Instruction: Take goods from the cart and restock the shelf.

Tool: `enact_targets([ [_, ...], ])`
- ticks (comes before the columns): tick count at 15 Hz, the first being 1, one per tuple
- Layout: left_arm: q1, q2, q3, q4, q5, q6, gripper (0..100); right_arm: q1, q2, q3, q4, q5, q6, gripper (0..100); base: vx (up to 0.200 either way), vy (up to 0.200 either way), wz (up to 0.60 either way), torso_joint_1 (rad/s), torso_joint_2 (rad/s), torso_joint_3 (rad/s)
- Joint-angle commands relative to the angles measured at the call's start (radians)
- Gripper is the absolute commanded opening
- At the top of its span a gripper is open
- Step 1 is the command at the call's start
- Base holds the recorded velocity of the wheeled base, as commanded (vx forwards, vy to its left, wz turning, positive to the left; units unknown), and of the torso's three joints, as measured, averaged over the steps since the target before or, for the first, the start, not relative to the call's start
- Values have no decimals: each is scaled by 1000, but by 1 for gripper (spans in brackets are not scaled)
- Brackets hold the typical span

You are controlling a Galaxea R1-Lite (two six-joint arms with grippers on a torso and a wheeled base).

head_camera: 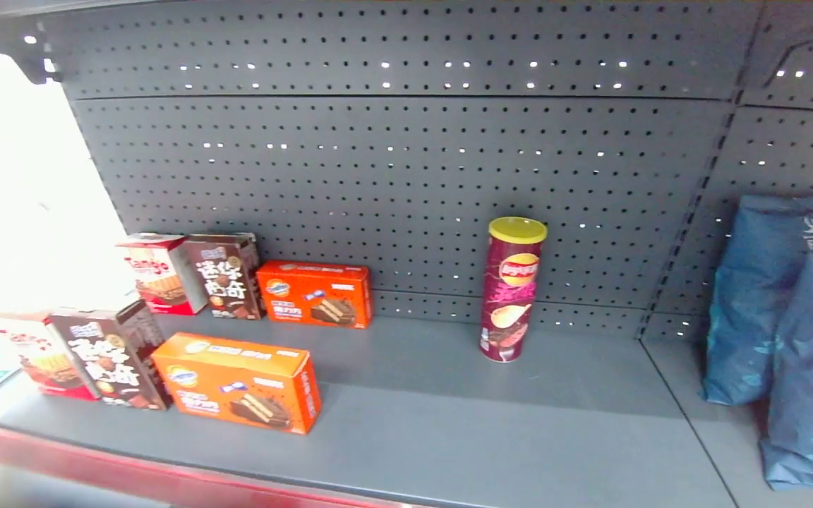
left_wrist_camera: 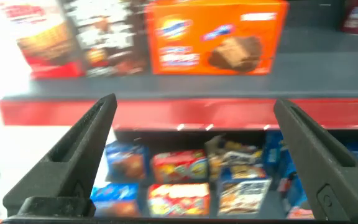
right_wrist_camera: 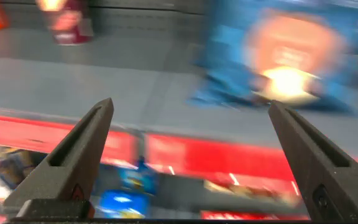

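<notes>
The grey shelf board [head_camera: 449,423] carries two rows of snack boxes at its left: red [head_camera: 159,271], brown [head_camera: 226,275] and orange [head_camera: 315,293] at the back, with an orange box [head_camera: 241,381] in front. A maroon chips can [head_camera: 512,289] with a yellow lid stands upright near the back wall. Blue bags [head_camera: 766,296] lean at the right. My left gripper [left_wrist_camera: 194,102] is open in front of the red shelf edge [left_wrist_camera: 191,113], below the front orange box [left_wrist_camera: 216,37]. My right gripper [right_wrist_camera: 190,106] is open, level with the shelf edge and facing a blue bag [right_wrist_camera: 278,56]. Nothing is between either pair of fingers.
A perforated grey back wall [head_camera: 406,176] closes the shelf. Bare board lies between the orange boxes and the can, and between the can and the bags. Below the red edge, a lower shelf holds several packed snacks [left_wrist_camera: 179,180].
</notes>
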Motion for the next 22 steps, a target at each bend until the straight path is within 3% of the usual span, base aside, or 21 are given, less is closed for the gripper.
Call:
enact_targets([
  [1,0,0,0,0,0,1,100,1,0,0,0,0,0,100,0,0,600,-2,-2,2],
  [14,0,0,0,0,-3,3,100,1,0,0,0,0,2,100,0,0,600,1,3,4],
  [20,2,0,0,-1,2,3,100,1,0,0,-2,0,2,100,0,0,0,0,0,0],
  [22,0,0,-48,3,-15,4,100,1,0,0,0,0,3,100,0,0,0,0,0,0],
])
